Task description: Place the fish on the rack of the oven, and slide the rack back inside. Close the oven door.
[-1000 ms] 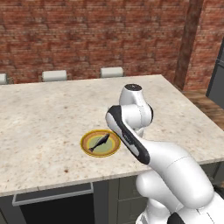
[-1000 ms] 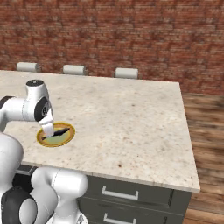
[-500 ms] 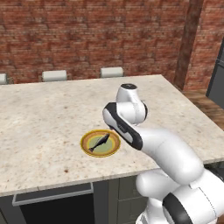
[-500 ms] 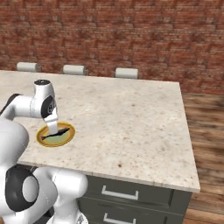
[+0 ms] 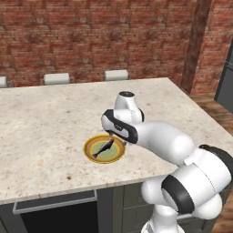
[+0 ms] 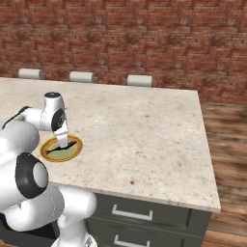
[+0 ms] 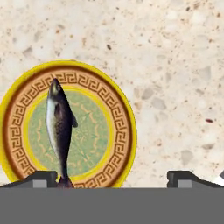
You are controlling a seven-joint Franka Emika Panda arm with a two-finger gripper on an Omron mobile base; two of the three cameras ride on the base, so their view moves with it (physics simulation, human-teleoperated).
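Hovering right over the round yellow-rimmed plate with the green centre, the white arm's two-finger gripper has its small dark finger tips spread wide apart and nothing between them. That plate sits on the speckled beige stone countertop, close to the counter's near edge, and it makes a handy landmark. So the slim dark grey-black fish is lying right on the plate, stretched across the green middle, its pointed tail reaching the patterned brown band near one of the finger tips. From the left base camera the fish runs diagonally across the plate, with the gripper just beside the plate's rim. From the right base camera the gripper hangs just over the fish. Whether it touches the fish, can't tell. Well beyond the plate, three pale chair backs line the counter's far edge, with a red brick wall behind them.
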